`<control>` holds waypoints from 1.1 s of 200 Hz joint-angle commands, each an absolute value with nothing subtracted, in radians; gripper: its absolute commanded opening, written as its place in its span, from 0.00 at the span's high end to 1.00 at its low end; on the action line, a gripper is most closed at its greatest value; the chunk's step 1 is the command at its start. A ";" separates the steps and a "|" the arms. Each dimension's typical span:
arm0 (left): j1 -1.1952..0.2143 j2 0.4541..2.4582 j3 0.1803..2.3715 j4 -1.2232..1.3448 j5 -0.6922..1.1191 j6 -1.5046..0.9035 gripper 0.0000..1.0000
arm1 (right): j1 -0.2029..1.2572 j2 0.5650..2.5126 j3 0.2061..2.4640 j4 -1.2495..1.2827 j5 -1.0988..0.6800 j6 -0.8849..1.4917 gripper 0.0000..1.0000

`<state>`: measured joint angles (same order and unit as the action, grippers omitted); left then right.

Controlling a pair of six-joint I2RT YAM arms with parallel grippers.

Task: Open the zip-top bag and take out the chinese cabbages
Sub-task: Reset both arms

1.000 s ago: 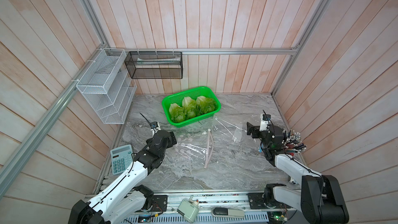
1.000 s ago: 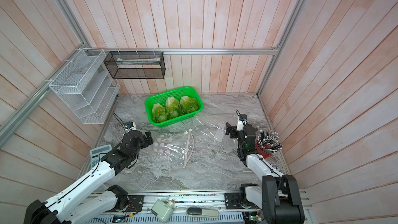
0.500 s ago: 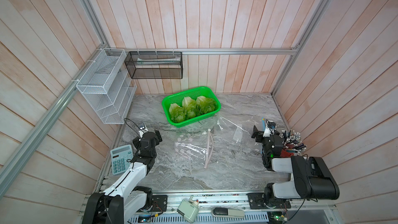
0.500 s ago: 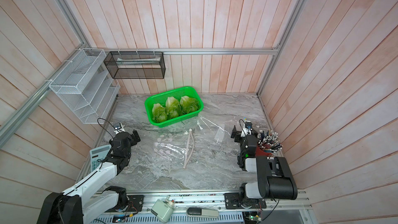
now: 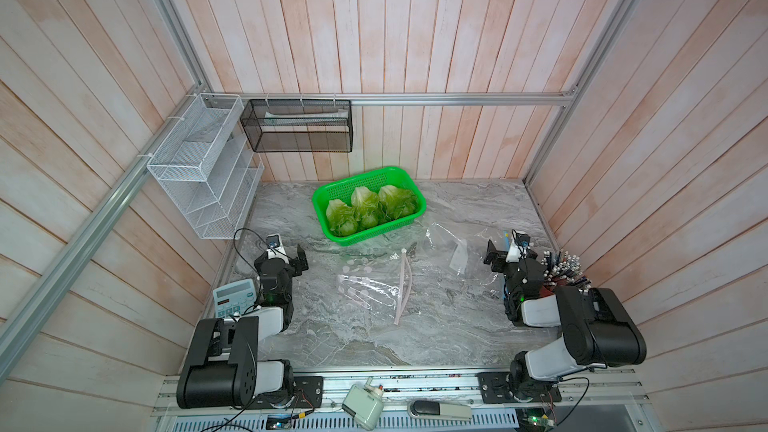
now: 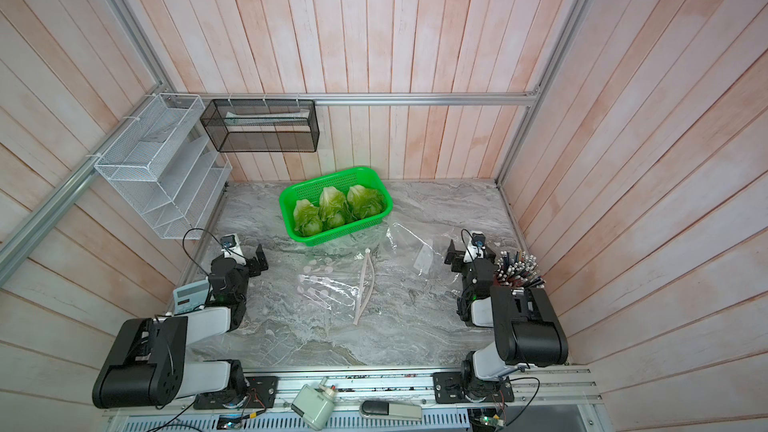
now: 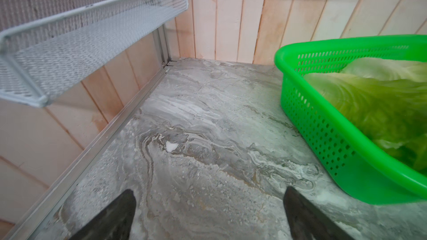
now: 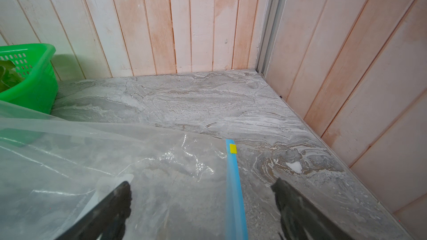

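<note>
Three chinese cabbages (image 5: pixel 365 207) lie side by side in a bright green basket (image 5: pixel 370 238) at the back of the marble table; in the left wrist view a cabbage (image 7: pixel 369 102) fills the basket (image 7: pixel 323 135). A clear zip-top bag (image 5: pixel 370 288) lies flat and empty mid-table, its pale zip strips bowed apart. A second clear bag (image 5: pixel 451 251) lies to its right. Its blue zip strip (image 8: pixel 233 181) runs under my open right gripper (image 8: pixel 201 182) (image 5: pixel 510 253). My left gripper (image 5: pixel 283 258) (image 7: pixel 209 190) stands open over bare marble, left of the bags.
A calculator (image 5: pixel 232 297) sits by the left arm. A cup of pens (image 5: pixel 561 272) stands just right of the right gripper. A white mesh rack (image 5: pixel 199 168) and a black mesh basket (image 5: pixel 297 126) hang on the walls.
Both arms have folded back toward their bases. The left gripper has drawn away from the middle bag toward the left wall. Both grippers have stayed open.
</note>
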<state>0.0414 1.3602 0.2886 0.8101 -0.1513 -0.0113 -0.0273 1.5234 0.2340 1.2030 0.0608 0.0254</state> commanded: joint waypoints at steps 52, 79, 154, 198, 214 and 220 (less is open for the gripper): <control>0.048 1.445 0.240 1.112 0.002 -0.058 0.00 | -0.031 1.522 0.251 1.195 0.051 0.023 0.02; 0.049 1.549 0.236 1.226 0.078 -0.031 0.00 | -0.032 1.522 0.251 1.193 0.050 0.023 0.02; 0.044 1.538 0.281 1.116 0.020 -0.044 0.00 | -0.033 1.522 0.250 1.198 0.050 0.023 0.02; 0.043 1.539 0.281 1.115 0.020 -0.044 0.00 | -0.032 1.522 0.249 1.197 0.049 0.024 0.02; 0.043 1.538 0.282 1.115 0.020 -0.043 0.00 | -0.031 1.522 0.250 1.197 0.049 0.023 0.02; 0.042 1.540 0.281 1.115 0.020 -0.044 0.00 | -0.031 1.522 0.250 1.198 0.049 0.023 0.02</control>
<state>0.0456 1.5391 0.2684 1.1145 0.0257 -0.0380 -0.0273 1.5238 0.2348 1.2030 0.0574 0.0250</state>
